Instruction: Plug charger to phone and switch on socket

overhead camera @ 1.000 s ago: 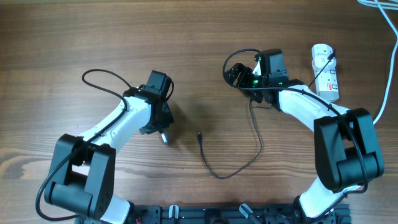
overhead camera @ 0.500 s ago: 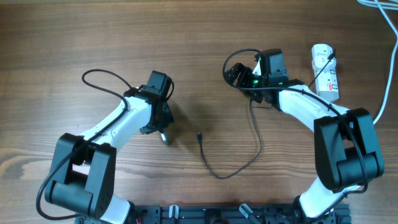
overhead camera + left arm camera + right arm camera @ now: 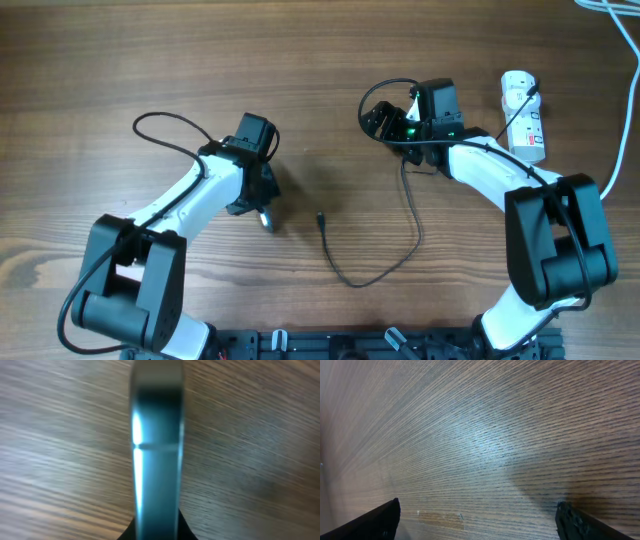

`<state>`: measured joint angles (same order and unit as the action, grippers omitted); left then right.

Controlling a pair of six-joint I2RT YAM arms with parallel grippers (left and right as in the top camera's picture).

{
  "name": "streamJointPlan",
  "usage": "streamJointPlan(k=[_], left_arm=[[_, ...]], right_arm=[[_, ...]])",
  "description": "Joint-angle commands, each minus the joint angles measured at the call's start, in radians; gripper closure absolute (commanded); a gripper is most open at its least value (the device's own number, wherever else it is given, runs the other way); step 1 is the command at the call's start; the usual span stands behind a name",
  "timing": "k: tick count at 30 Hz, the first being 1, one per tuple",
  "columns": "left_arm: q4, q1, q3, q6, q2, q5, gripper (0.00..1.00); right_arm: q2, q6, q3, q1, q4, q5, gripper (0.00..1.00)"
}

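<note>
My left gripper (image 3: 259,209) clamps phone (image 3: 157,460) on edge. My right gripper (image 3: 373,118) spread wide, empty. Charger (image 3: 415,235) tip loose on bench (image 3: 100,60) near phone, unplugged. Socket (image 3: 523,118) well apart from both. Plugging and switching both left.

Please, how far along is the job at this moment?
Done: a black plug sits in the socket. In hand: the left tool appears to hold the phone on its edge; the right tool is open and empty. Left: the charger tip lies free on the table, apart from the phone, so plugging is not yet done. Whether the socket is switched on cannot be told.
</note>
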<state>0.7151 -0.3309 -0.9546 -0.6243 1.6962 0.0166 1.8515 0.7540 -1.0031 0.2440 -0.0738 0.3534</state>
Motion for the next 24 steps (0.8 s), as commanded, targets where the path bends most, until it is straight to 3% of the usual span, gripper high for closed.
streamJointPlan(k=[1,6,10,14,18,24], left_arm=[[-0.048,0.056,0.000,0.075,-0.080,-0.296,0.96],[-0.235,0.215,0.021,0.170,-0.131,-0.809,0.96],[-0.387,0.294,0.126,0.169,-0.131,-1.028,0.96],[-0.568,0.474,0.271,0.176,-0.131,-1.302,0.96],[-0.653,0.627,0.359,0.177,-0.129,-1.344,0.96],[-0.706,0.636,0.363,0.236,-0.129,-1.424,0.96]], right_arm=[[0.010,-0.018,-0.003,-0.001,0.002,-0.021,0.00],[0.010,-0.018,-0.003,-0.001,0.002,-0.021,0.00],[0.010,-0.018,-0.003,-0.001,0.002,-0.021,0.00],[0.010,-0.018,-0.003,-0.001,0.002,-0.021,0.00],[0.010,-0.018,-0.003,-0.001,0.002,-0.021,0.00],[0.010,-0.018,-0.003,-0.001,0.002,-0.021,0.00]])
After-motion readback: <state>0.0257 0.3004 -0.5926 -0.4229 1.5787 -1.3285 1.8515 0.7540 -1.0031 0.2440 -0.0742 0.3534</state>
